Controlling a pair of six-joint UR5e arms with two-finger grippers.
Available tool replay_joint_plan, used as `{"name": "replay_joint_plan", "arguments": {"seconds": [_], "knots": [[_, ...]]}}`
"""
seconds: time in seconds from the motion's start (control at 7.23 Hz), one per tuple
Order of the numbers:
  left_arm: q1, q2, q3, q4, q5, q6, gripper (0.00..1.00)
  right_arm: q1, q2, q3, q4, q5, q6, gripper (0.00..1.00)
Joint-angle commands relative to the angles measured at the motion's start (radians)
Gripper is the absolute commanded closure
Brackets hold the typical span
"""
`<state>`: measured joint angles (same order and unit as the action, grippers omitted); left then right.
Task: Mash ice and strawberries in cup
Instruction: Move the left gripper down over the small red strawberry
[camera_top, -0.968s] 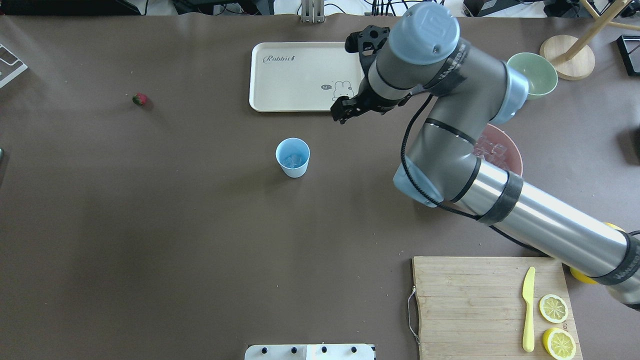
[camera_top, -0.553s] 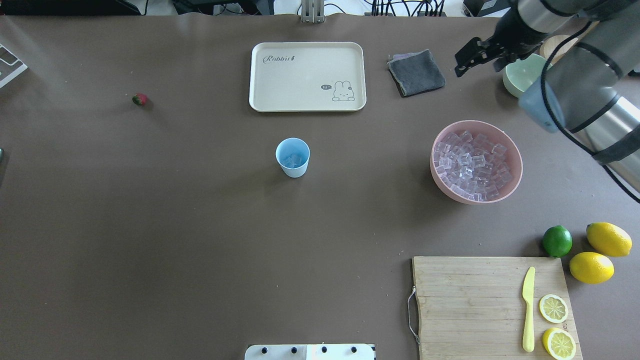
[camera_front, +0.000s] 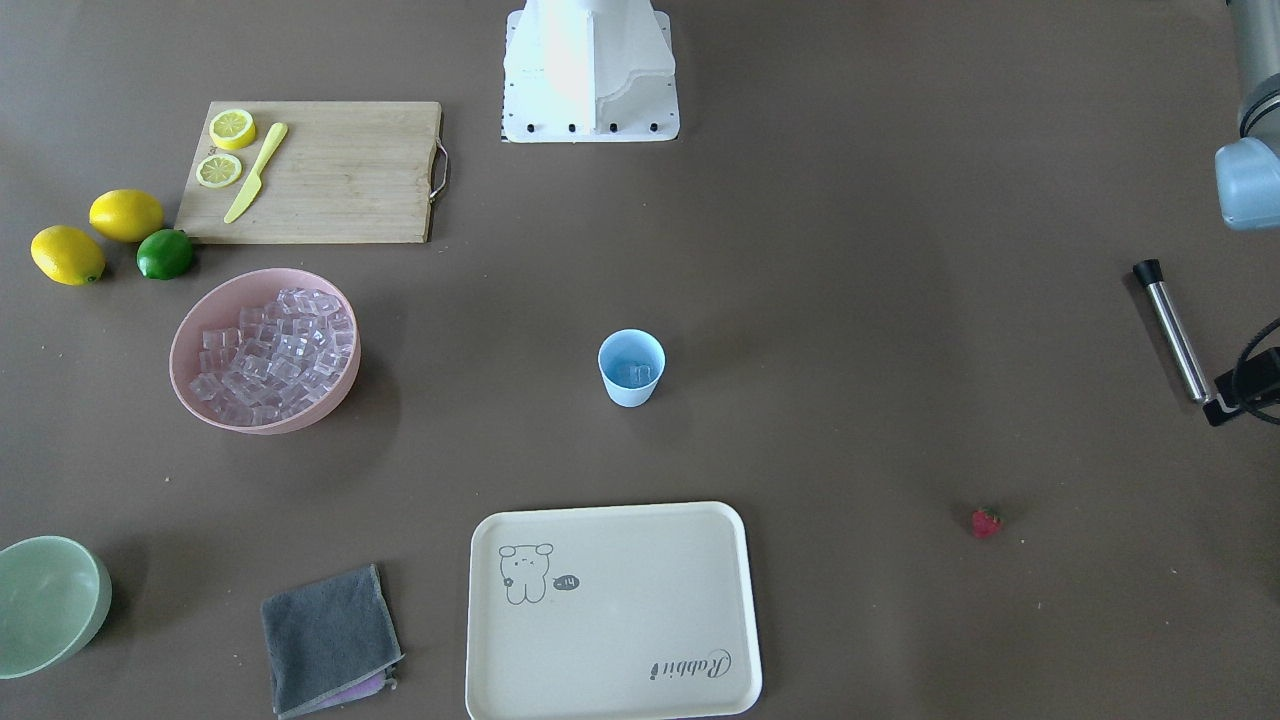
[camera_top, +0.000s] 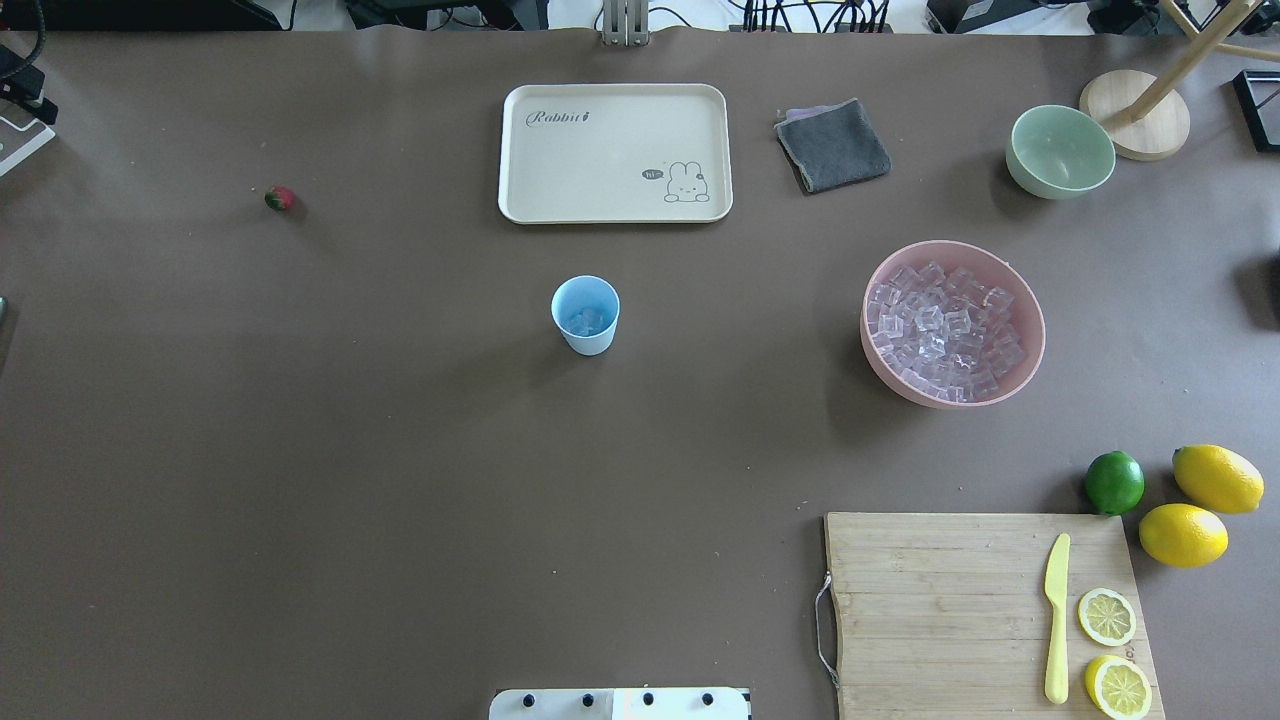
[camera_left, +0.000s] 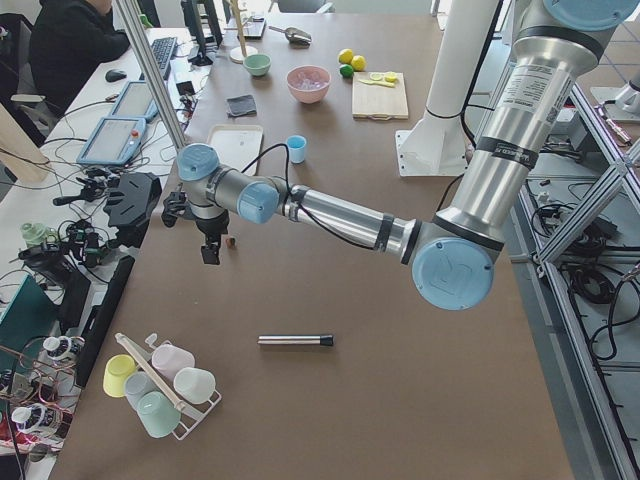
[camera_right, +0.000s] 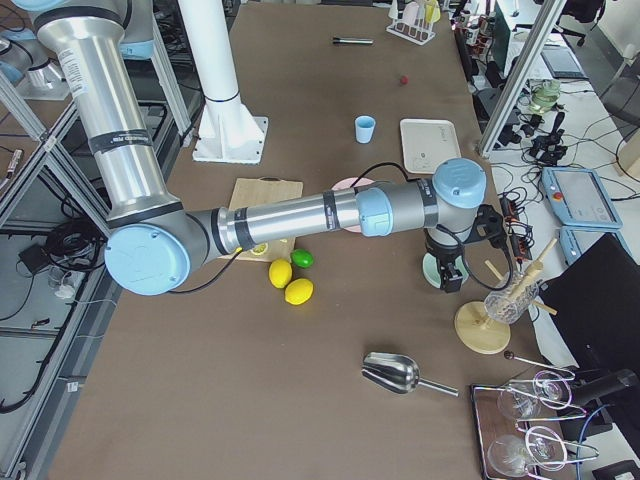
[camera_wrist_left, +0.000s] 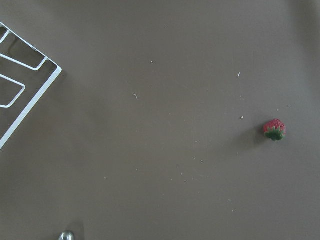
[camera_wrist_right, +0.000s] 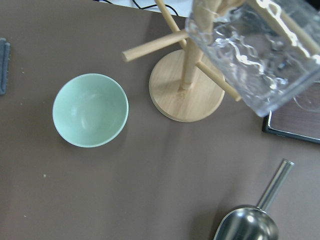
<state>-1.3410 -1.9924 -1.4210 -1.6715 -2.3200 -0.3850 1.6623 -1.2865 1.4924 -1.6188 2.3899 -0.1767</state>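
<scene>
The left end effector (camera_left: 209, 256) and right end effector (camera_right: 452, 284) show, both wide open.

Brown-covered table (camera_top: 300, 500) beside a cluttered white desk (camera_left: 85, 100).

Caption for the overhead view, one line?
Light-blue cup with ice at table centre, lone strawberry far left, pink bowl of ice at right.

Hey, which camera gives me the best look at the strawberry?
The left wrist-mounted view: the strawberry is largest there, red body and green top clear. Overhead and front-facing views show a small red dot; both side views, a mere speck.
</scene>
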Motion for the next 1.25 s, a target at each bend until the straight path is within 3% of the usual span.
{"name": "replay_joint_plan", "arguments": {"seconds": [0.0, 0.55, 0.97, 1.11], "knots": [[0.042, -0.101, 0.097, -0.008, 0.010, -0.047, 0.02, 0.123, -0.088, 0.009, -0.081, -0.037, -0.205, 0.01], [0.262, -0.160, 0.113, -0.073, 0.054, -0.107, 0.02, 0.111, -0.180, 0.020, -0.131, -0.075, -0.192, 0.01], [0.296, -0.149, 0.114, -0.109, 0.056, -0.109, 0.02, 0.051, -0.183, 0.017, -0.188, -0.051, -0.173, 0.01], [0.302, -0.152, 0.173, -0.152, 0.056, -0.100, 0.02, 0.044, -0.194, 0.000, -0.179, -0.049, -0.175, 0.01]]}}
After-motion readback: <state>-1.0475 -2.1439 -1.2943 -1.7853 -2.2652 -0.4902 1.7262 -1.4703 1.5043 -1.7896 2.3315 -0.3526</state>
